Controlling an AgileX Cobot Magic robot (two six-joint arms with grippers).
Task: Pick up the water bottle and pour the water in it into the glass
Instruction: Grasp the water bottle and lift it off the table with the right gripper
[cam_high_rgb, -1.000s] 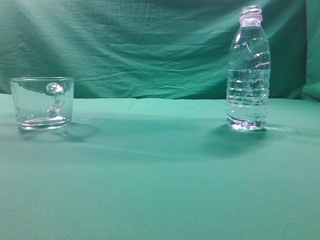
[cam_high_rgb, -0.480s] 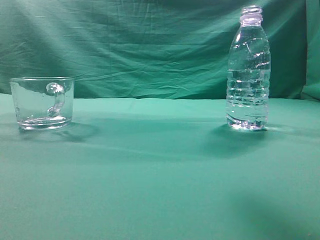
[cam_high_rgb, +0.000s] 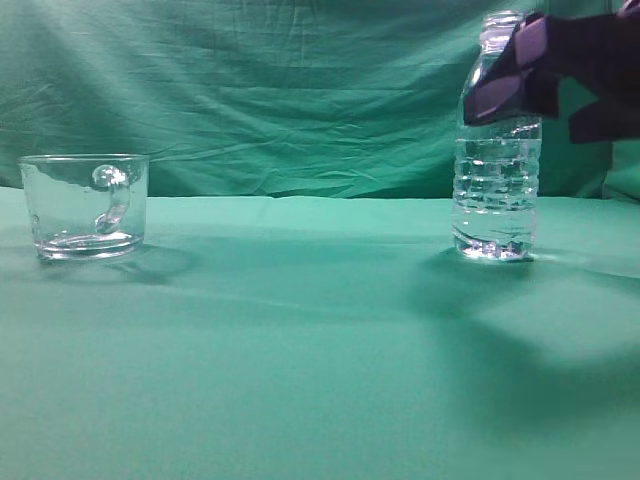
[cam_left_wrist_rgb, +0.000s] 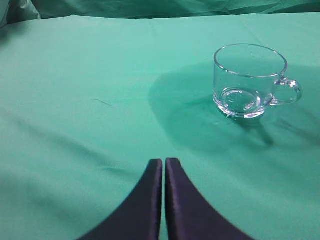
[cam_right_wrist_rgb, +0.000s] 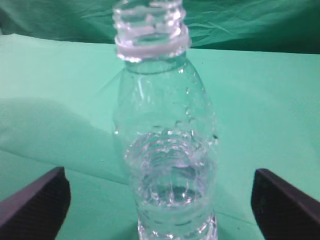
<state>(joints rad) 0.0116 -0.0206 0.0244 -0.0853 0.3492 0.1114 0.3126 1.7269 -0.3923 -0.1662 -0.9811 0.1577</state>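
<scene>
Your right hand (cam_right_wrist_rgb: 160, 200) was spread wide, its fingers (cam_right_wrist_rgb: 35, 200) on either side of the bottle (cam_high_rgb: 497, 190) without touching, lined up at upper-body height, probably so it could close above the ribbing. The bottle stood upright on the bench (cam_high_rgb: 300, 380) at the right, uncapped, water (cam_high_rgb: 495, 200) filling roughly its lower half. The glass (cam_high_rgb: 85, 205) sat well apart on the left, mouth up and seemingly empty, ready to receive. Your left hand (cam_left_wrist_rgb: 164, 170) was clenched on nothing, near the glass. Count: one bottle, one glass, two hands.
</scene>
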